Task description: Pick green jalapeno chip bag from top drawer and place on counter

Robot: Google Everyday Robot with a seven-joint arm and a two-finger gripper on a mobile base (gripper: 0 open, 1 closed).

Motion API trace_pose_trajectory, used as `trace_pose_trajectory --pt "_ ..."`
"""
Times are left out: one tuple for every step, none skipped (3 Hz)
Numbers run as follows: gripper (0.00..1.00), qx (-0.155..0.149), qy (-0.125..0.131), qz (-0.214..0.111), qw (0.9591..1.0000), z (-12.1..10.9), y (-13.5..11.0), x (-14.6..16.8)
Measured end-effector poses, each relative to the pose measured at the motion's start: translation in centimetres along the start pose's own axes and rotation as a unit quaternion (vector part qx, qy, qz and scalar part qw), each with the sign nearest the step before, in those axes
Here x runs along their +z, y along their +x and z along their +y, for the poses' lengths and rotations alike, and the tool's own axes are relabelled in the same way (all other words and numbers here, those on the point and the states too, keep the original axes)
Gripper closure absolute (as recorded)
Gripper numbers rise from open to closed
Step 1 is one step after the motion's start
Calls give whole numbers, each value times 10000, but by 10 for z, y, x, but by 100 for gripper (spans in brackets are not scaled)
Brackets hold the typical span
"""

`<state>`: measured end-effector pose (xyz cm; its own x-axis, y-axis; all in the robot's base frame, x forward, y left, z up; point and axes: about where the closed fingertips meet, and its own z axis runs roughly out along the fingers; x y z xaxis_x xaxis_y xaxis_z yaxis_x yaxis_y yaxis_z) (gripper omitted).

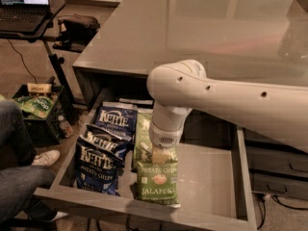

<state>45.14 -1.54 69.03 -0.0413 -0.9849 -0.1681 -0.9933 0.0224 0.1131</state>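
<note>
The top drawer (211, 177) stands pulled open under the counter (202, 28). One green jalapeno chip bag (156, 182) stands near the drawer's front wall, with JALAPENO readable at its bottom. My gripper (160, 156) reaches straight down from the white arm and is shut on that bag's top edge, hiding the KETTLE lettering. A second green bag (143, 129) lies just behind it, partly covered by my wrist.
Several dark blue Kettle bags (103, 153) fill the drawer's left part. The drawer's right half is bare grey floor. A person's legs and shoe (29, 172) are at the left. A laptop on a stand (24, 4) and a crate of bags (36, 105) stand beyond.
</note>
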Motion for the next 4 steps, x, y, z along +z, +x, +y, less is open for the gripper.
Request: trace_pose_trajectory --pt "100 250 147 24 9996 36 9 -31" --pt "100 472 444 115 9978 61 14 -68" --pt "100 543 695 114 9960 57 20 -95" --pt "100 637 958 176 9932 32 30 -125"
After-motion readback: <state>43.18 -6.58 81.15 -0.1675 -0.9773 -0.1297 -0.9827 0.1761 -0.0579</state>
